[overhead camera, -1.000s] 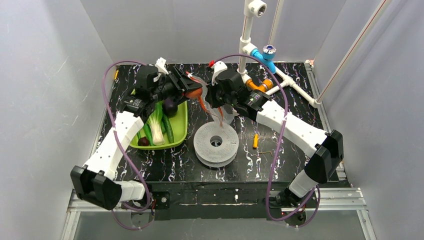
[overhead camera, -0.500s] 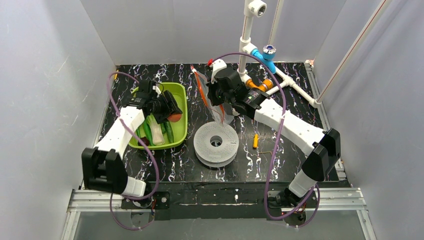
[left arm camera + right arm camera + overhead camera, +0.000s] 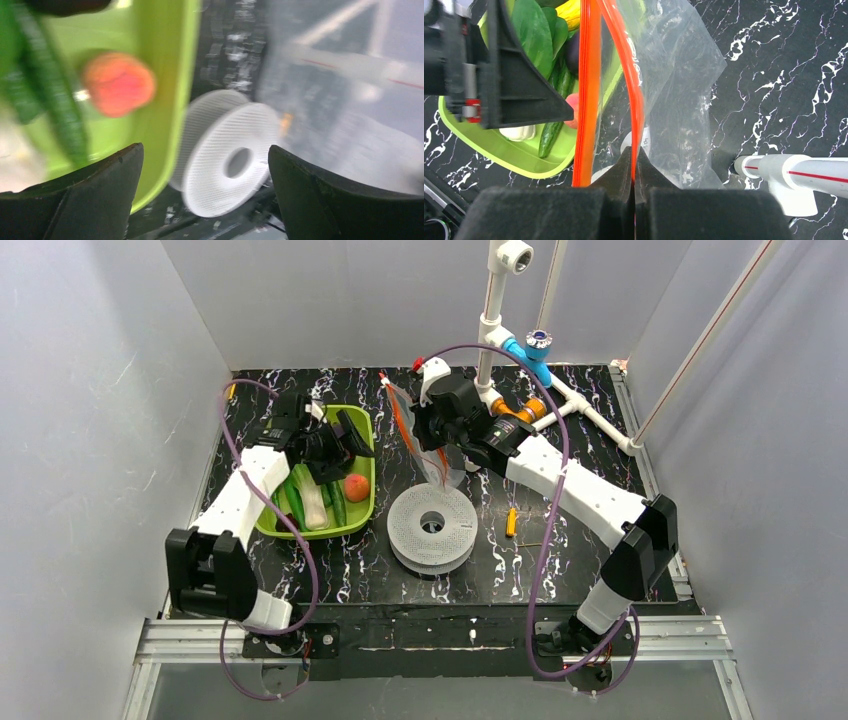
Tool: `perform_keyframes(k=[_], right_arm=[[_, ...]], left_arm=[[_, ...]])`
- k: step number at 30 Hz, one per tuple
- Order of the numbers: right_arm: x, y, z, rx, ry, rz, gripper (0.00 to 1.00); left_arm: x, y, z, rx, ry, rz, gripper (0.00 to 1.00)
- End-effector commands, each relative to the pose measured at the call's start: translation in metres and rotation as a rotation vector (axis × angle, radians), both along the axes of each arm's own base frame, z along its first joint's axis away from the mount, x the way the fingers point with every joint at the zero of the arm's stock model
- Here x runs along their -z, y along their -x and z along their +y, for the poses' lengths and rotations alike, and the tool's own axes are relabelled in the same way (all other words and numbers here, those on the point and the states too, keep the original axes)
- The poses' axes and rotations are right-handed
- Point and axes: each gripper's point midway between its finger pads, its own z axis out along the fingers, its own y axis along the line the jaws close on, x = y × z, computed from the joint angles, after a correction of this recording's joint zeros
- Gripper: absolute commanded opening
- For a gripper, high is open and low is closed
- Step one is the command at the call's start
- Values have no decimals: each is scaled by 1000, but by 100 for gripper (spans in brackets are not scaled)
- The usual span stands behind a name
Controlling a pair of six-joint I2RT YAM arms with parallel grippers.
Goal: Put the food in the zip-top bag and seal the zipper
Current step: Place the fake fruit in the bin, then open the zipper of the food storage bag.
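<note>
Orange-red fruit (image 3: 119, 84) loose in the tray (image 3: 167, 60)
Left fingers (image 3: 75, 200) released; right fingers (image 3: 616, 182) pinch the zipper (image 3: 589, 75). The narrow bag (image 3: 679, 75) mouth could reject it.

Right gripper (image 3: 634, 156) jaws pinched tight on zipper (image 3: 589, 90): bowed strand gripped, straight strand free just left, mouth gaping. Clear bag (image 3: 684, 85) crumpled over black marbled bench (image 3: 784, 65). Left of zipper, green tray (image 3: 509, 150): leafy stalk (image 3: 536, 35), cucumber (image 3: 551, 132), yellow piece (image 3: 570, 12), fruit (image 3: 572, 112) half hidden behind strand. White pipe (image 3: 794, 172) right of jaws.
</note>
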Motion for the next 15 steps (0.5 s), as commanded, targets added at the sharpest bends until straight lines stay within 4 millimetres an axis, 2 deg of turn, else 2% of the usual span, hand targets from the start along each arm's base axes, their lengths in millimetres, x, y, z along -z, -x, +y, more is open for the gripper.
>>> perform_keyframes(k=[1, 4, 6, 9, 11, 13, 15], right_arm=[[-23, -5, 9, -12, -40, -45, 1], [-24, -6, 9, -14, -40, -47, 1], [-25, -6, 10, -15, -40, -48, 1], [-27, -5, 11, -24, -48, -47, 1], [-29, -4, 12, -27, -51, -47, 1], [-31, -3, 12, -27, -56, -47, 1], [-33, -3, 11, -24, -62, -49, 1]], left_arm=[[-119, 2, -60, 174, 410, -313, 93], [-164, 12, -80, 239, 519, -447, 95], [-174, 14, -87, 255, 524, -488, 96], [-166, 11, -96, 254, 493, -467, 95], [-160, 7, -102, 260, 493, -439, 92], [-151, 1, -102, 232, 471, -412, 85], [-142, -4, -100, 212, 436, -385, 71]])
